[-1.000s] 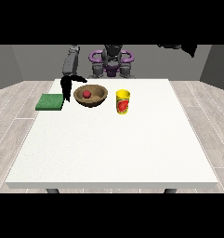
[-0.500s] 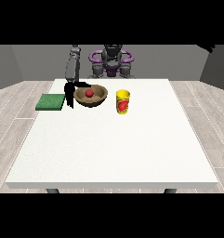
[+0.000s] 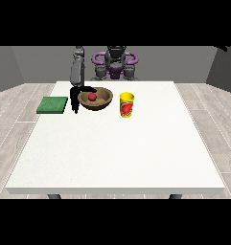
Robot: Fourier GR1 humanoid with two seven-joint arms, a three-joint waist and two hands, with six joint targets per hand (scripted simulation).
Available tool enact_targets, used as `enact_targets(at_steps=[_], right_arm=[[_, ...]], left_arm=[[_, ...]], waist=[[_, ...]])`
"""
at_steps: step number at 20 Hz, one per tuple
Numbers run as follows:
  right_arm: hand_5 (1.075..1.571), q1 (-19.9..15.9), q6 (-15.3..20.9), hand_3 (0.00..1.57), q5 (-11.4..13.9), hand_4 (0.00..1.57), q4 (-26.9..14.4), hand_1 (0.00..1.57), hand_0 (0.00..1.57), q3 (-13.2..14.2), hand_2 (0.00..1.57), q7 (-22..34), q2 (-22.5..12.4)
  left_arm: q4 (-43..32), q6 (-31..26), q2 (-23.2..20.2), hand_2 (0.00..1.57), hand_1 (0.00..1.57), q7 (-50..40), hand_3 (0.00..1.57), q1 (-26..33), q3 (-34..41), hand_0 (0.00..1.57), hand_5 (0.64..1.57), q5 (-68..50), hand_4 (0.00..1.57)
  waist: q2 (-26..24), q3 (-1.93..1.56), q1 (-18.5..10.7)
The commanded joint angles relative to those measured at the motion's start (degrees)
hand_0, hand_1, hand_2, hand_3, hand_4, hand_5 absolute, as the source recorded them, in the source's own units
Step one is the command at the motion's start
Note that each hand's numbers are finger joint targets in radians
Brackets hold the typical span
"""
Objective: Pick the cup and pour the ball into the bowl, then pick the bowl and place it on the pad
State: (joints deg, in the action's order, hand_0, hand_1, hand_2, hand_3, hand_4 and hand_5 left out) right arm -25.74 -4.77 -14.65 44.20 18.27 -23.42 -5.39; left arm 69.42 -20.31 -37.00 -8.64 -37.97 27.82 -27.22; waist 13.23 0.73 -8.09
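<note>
The brown bowl sits at the table's back left with the red ball inside it. The hand at the view's left is at the bowl's left rim. Its thumb reaches over the rim and its fingers hang down the outside wall, pinching the rim. The yellow cup stands upright just right of the bowl, with no hand on it. Left of the hand, the green pad lies flat. Of the hand at the view's right, only a dark tip shows at the top right edge.
The robot's torso stands behind the table's far edge. The white table stretches wide in front of the bowl, cup and pad. Wooden floor surrounds it.
The hand at the view's left came down and right onto the bowl's rim. The dark hand at the top right slid almost out of view. The bowl shifted slightly right; cup and pad stayed put.
</note>
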Motion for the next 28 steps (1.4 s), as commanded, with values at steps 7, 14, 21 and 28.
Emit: enact_targets(at_steps=[7,14,21,28], right_arm=[[1.471,3.41,9.01,1.57,3.59,1.09,-4.53,1.57,1.57,0.36,1.57,2.15,-0.83],[1.517,-0.54,13.87,1.57,5.58,1.06,2.6,1.57,1.57,-2.52,1.57,16.64,-4.73],[1.532,-4.43,12.11,1.57,3.96,1.03,6.71,1.57,1.57,-3.8,1.57,31.02,-8.04],[1.57,-6.74,6.82,1.57,7.29,0.98,7.23,1.57,1.57,-5.1,1.57,35.79,-19.04]], left_arm=[[1.31,-1.18,-2.59,0.0,0.0,-1.25,0.0,-2.52,1.52,0.0,1.564,-3.12,0.55],[-6.01,-4.0,-3.65,0.0,0.0,1.45,0.0,0.98,2.35,0.0,1.57,-1.61,0.71],[-15.06,-4.81,-7.69,0.0,0.0,3.83,0.0,5.21,5.56,0.0,1.569,-0.41,0.72],[-17.93,-7.53,-9.87,0.0,0.0,8.28,0.0,7.32,6.67,0.0,1.566,0.05,0.71]], waist=[[4.57,-0.74,-3.76],[-1.65,-0.55,-0.58],[-7.37,-0.68,6.64],[-5.1,-0.68,8.31]])
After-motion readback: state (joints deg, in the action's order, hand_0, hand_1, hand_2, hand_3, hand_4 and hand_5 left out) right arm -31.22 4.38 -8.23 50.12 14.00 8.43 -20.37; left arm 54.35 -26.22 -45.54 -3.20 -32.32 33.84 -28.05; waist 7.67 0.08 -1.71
